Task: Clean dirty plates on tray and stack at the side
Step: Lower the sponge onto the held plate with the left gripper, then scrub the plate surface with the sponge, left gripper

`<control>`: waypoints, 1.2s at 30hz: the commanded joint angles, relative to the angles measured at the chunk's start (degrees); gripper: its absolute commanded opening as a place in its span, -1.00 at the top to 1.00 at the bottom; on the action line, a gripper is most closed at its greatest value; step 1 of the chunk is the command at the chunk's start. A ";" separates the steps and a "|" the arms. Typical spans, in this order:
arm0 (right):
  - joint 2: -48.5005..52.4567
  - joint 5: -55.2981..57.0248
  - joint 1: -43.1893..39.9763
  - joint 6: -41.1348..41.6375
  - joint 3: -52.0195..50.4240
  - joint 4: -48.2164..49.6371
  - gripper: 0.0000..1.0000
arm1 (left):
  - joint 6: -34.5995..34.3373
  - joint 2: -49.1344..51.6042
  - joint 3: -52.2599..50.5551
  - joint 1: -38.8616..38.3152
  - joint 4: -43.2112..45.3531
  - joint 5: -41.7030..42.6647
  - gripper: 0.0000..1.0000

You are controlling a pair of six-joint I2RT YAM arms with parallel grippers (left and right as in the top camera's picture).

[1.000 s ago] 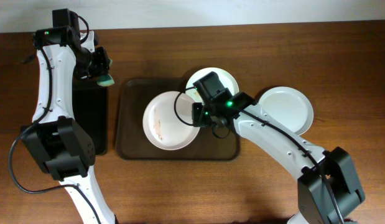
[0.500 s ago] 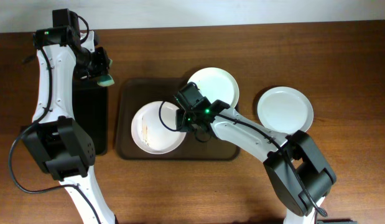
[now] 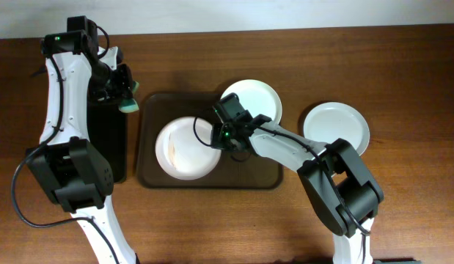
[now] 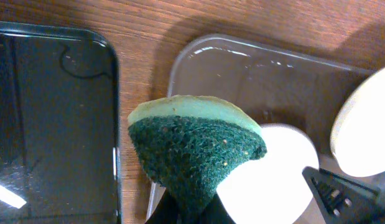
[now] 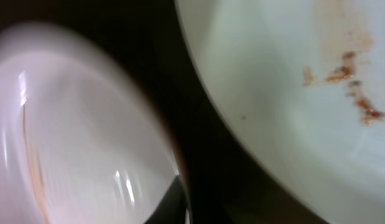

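Observation:
A white plate (image 3: 182,149) with a brown smear lies on the left half of the brown tray (image 3: 149,139). My right gripper (image 3: 221,136) is at its right rim and looks shut on it; in the right wrist view one dark finger (image 5: 180,199) lies on the edge of the plate (image 5: 86,124). A second pale plate (image 3: 252,101), stained with reddish-brown specks (image 5: 292,81), sits at the tray's far right corner. A third white plate (image 3: 337,130) lies on the table to the right. My left gripper (image 3: 122,94) is shut on a green sponge (image 4: 198,143), above the tray's left edge.
A narrow black tray (image 3: 108,147) lies left of the brown tray, also in the left wrist view (image 4: 49,124). The right arm stretches across the brown tray's right half. Wooden table surrounds everything.
The white plate on the tray slid left with my right gripper at its rim. My left gripper with the sponge shifted slightly right and down toward the tray.

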 commanded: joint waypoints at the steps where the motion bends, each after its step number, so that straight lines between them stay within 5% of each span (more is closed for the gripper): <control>1: 1.51 -1.60 -0.37 1.88 0.81 0.87 0.92 | 4.39 -0.15 0.74 -1.14 -1.95 3.87 0.99; 9: 1.62 -2.49 -0.35 2.89 0.79 1.99 0.92 | 9.16 -0.15 -3.89 -6.82 -3.23 3.34 0.99; 21: 1.62 -2.69 -0.37 2.69 0.79 2.01 0.92 | 9.11 -0.15 -34.49 -11.06 27.36 -5.49 0.99; 31: 1.62 -2.67 -0.37 2.69 0.81 2.01 0.92 | 8.81 -0.15 -37.94 -11.06 14.05 -1.36 0.99; 36: 1.62 -2.64 -0.37 2.64 0.79 2.01 0.92 | 7.32 -0.11 -39.06 -11.06 29.79 -3.28 0.99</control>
